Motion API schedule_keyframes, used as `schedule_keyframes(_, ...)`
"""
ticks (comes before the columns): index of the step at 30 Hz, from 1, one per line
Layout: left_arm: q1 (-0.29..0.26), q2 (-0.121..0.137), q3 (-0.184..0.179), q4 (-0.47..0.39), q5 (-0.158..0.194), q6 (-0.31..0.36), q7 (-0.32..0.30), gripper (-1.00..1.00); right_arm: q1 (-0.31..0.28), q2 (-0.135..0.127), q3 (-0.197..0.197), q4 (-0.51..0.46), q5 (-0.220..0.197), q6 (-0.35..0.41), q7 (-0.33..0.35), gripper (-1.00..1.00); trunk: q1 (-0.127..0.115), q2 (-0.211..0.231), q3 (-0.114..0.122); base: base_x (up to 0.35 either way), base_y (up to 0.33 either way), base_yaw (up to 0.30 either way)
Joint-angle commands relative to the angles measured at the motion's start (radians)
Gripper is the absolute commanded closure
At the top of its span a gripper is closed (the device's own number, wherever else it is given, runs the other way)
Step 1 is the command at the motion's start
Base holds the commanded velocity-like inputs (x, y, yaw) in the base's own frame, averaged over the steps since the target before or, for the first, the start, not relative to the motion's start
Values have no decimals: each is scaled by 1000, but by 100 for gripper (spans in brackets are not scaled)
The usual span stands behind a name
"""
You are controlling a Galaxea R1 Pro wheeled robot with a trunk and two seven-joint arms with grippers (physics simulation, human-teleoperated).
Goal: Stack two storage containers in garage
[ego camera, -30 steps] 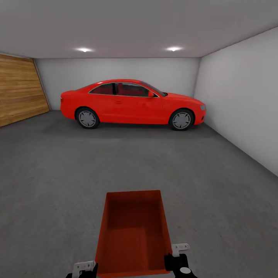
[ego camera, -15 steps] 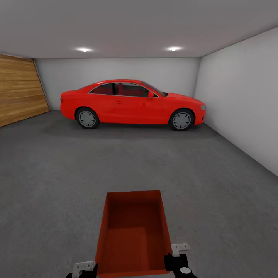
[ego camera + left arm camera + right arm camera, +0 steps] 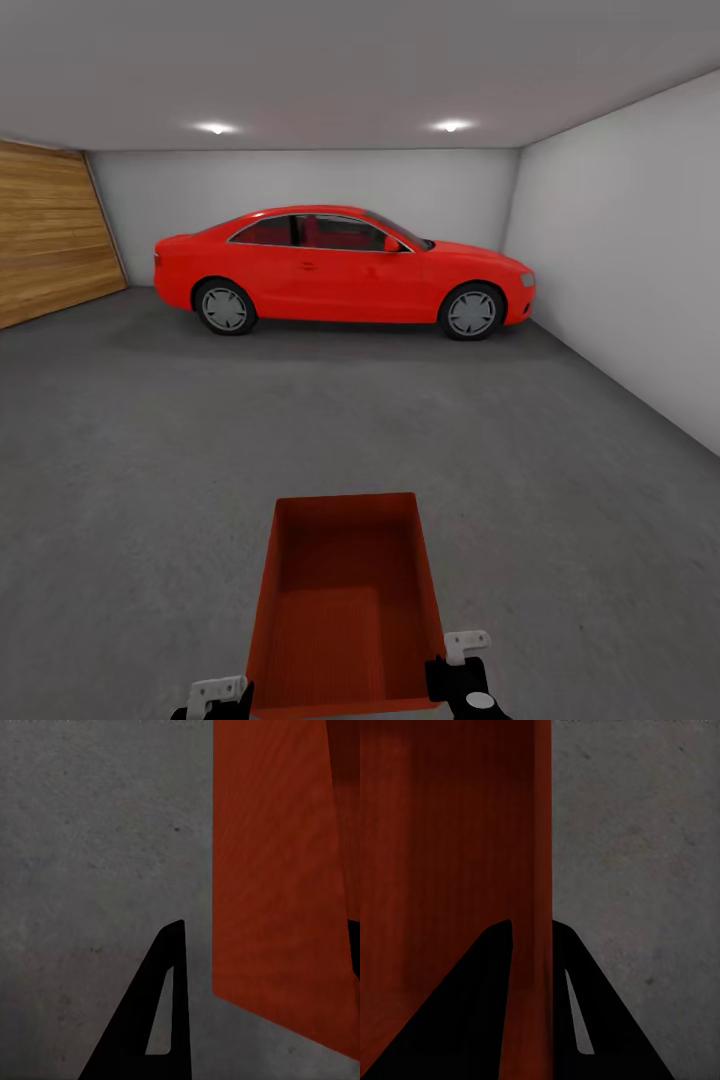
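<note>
Storage container [image 3: 345, 605] carried low between both arms over garage floor [image 3: 150, 480], long axis pointing ahead toward the car [image 3: 340, 270]. Right gripper [image 3: 532, 945] pinches its side wall; left gripper [image 3: 169, 967] grip unclear (one finger outside wall).

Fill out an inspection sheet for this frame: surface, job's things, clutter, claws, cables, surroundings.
Surface: dark grey speckled concrete floor.
Job's things: one red-orange bin, open top, nothing inside, carried low in front of the robot; whether it touches the floor cannot be told.
Clutter: nothing seen.
Claws: right claw shut on the bin's wall, a finger on each side. Left claw at the bin's other side; one finger is outside the wall, grip unclear.
Cables: nothing seen.
Surroundings: red car parked across the far end, wooden door on the left, white wall on the right, two ceiling spotlights.
</note>
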Motion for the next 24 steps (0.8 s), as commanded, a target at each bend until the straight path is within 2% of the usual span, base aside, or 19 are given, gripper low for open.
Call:
schedule_keyframes(1, 0, 12, 18, 2, 1, -1, 1, 100, -2, -1, -44, -11, 7, -2, -8, 100, 0, -1, -1, 26, 0, 0)
schedule_keyframes(7, 0, 12, 18, 2, 1, 0, 1, 100, -2, -1, -44, -11, 6, -2, -8, 100, 0, -1, -1, 23, 0, 0)
schedule_keyframes(16, 0, 11, 18, 2, 1, 0, 1, 100, -2, -1, -44, -10, 6, -2, -8, 100, 0, -1, -1, 198, 0, 0)
schedule_keyframes(24, 0, 12, 18, 2, 1, 0, 1, 100, -2, -1, -44, -11, 6, -2, -8, 100, 0, -1, -1, 44, 0, 0)
